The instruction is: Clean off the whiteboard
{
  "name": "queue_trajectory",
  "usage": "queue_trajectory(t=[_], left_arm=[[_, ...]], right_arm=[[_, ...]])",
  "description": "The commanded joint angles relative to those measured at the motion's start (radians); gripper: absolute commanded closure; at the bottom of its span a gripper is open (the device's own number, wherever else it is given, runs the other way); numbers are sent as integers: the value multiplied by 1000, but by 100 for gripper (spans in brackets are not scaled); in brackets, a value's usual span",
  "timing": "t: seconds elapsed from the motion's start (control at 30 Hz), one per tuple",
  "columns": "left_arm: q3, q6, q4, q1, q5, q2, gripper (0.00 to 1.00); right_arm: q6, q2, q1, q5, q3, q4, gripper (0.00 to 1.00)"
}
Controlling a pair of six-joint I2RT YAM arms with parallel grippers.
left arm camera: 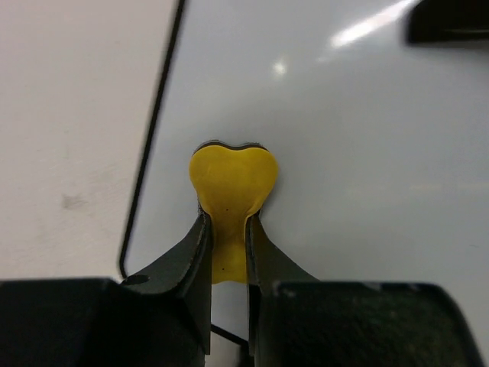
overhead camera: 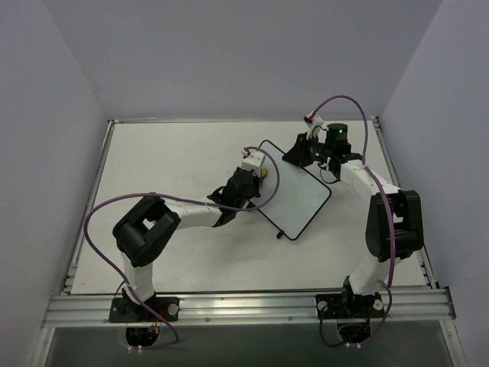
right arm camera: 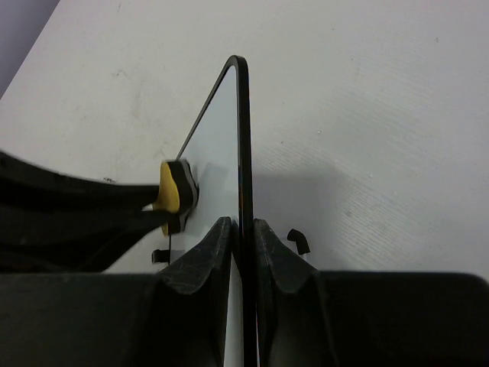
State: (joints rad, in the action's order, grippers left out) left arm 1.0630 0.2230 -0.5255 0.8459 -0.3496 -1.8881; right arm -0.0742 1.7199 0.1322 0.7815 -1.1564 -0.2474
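Observation:
The whiteboard [overhead camera: 294, 197] is a small white board with a thin black frame, held up at a steep tilt above the table, a little right of the middle. My right gripper [right arm camera: 243, 229] is shut on its far right edge, one finger on each face of the board [right arm camera: 221, 130], seen edge-on in the right wrist view. My left gripper [left arm camera: 227, 229] is shut on a yellow heart-shaped eraser [left arm camera: 231, 183], which presses flat against the board's white face [left arm camera: 359, 138] near its left edge. The eraser [right arm camera: 174, 195] shows a dark pad on the board side. No writing is visible on the board.
The white table [overhead camera: 168, 160] is bounded by a metal rail [overhead camera: 244, 306] at the near side and by grey walls on the other sides. Purple cables loop over both arms. Small black clips [right arm camera: 298, 241] stick out beside the board's edge.

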Motion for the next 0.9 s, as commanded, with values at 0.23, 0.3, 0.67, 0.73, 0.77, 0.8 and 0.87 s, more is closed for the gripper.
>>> queue_trajectory(t=[0.23,0.3,0.67,0.73,0.77,0.8,0.87], left_arm=[[-24,-11,7,-110,46,37,98],[-34,-11,-5,-100,44,35,98],[-28,-36,-57,60,17,12,98],[-14,-42,-61,93,0,9,98],[-8,-43,-59,107,1,6,98],[-3,-45,-60,134,0,3,98],[20,-54,-57,159,-8,0,98]], right_arm=[[16,-31,33,47,23,48,100],[16,-32,33,48,21,50,100],[16,-34,34,47,23,51,100],[16,-34,33,45,21,51,100],[16,-31,35,45,23,51,100],[16,-32,35,45,21,51,100],[16,-31,35,44,23,53,100]])
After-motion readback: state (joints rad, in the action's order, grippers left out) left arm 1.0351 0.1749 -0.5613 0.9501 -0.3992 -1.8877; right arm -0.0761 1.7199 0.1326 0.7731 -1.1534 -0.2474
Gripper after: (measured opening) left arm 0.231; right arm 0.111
